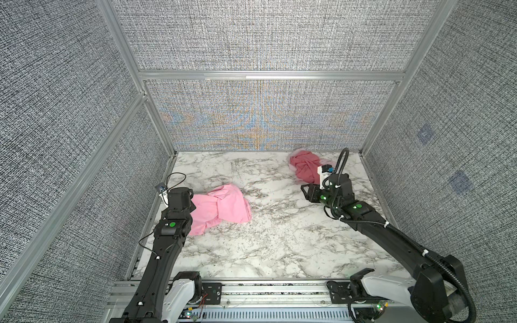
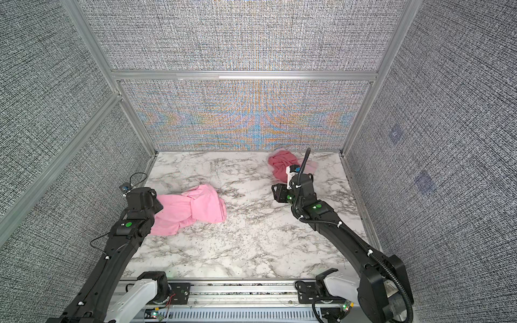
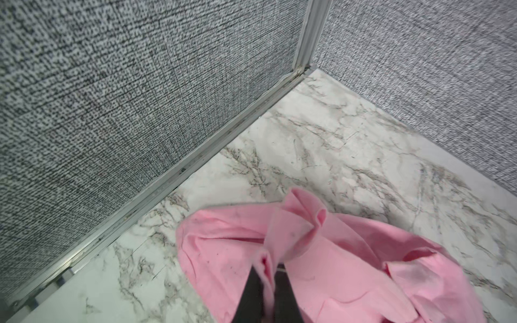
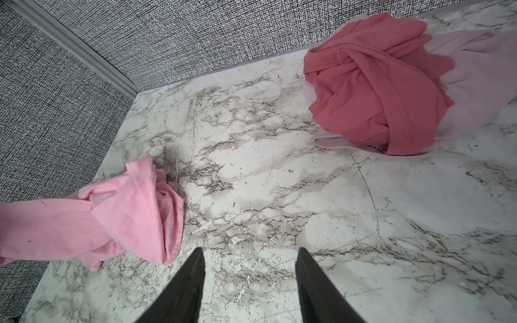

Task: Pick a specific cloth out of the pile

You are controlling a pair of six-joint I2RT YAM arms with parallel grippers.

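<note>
Cloth [image 1: 223, 208] rests crumpled on the table [image 1: 279, 246] at left, well apart from the pile [image 1: 303, 167] in the far right corner; left gripper [image 3: 269, 270] pinches a fold of it; right gripper [image 4: 249, 251] parted, empty, near the pile.

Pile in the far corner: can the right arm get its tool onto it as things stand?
Probably yes. The right tool is open and empty over bare table, and the pile lies just ahead with nothing between. The cloth, pinched in the left tool, lies well aside.
</note>
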